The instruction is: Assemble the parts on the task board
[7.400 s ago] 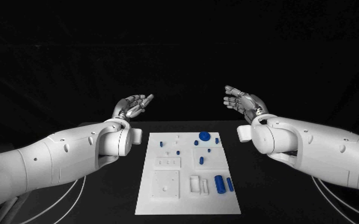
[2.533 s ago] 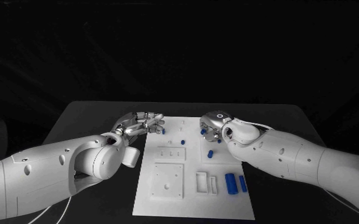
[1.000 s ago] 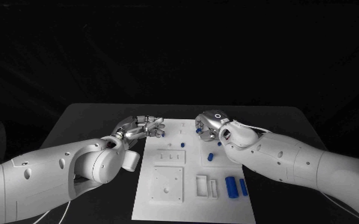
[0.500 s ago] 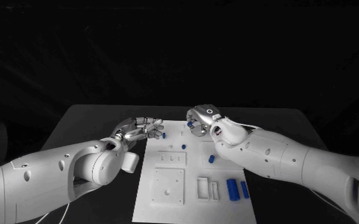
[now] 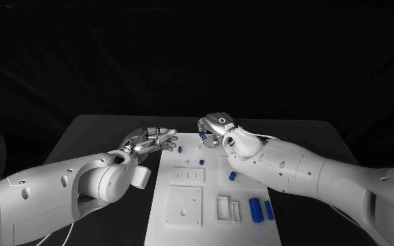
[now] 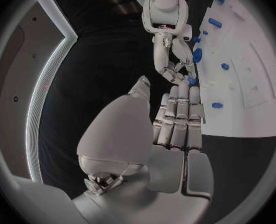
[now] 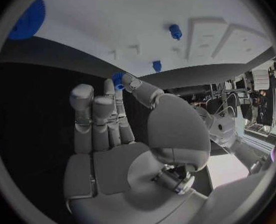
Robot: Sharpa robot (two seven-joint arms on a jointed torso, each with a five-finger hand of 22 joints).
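Note:
The white task board [image 5: 187,207] lies in the middle of the black table. My right hand [image 5: 217,128] is down at the board's far edge and pinches a small blue part [image 7: 117,79] between thumb and a fingertip; the left wrist view also shows this part [image 6: 192,79] at the fingertips. A blue gear [image 7: 26,20] sits on the board close by. Small blue pegs [image 5: 180,150] [image 5: 201,162] stand on the board, and a short blue piece [image 5: 232,175] lies mid-board. My left hand [image 5: 152,139] floats beside the board's far left corner, fingers straight, holding nothing.
Two blue cylinders [image 5: 254,209] [image 5: 269,209] lie side by side at the board's near right. White raised blocks [image 5: 185,205] and slots [image 5: 222,207] take up the near half. Bare black table [image 5: 90,135] surrounds the board.
My right hand has come down and moved left and away along the board's far edge, carrying the small blue part. The left hand has shifted and come down a little.

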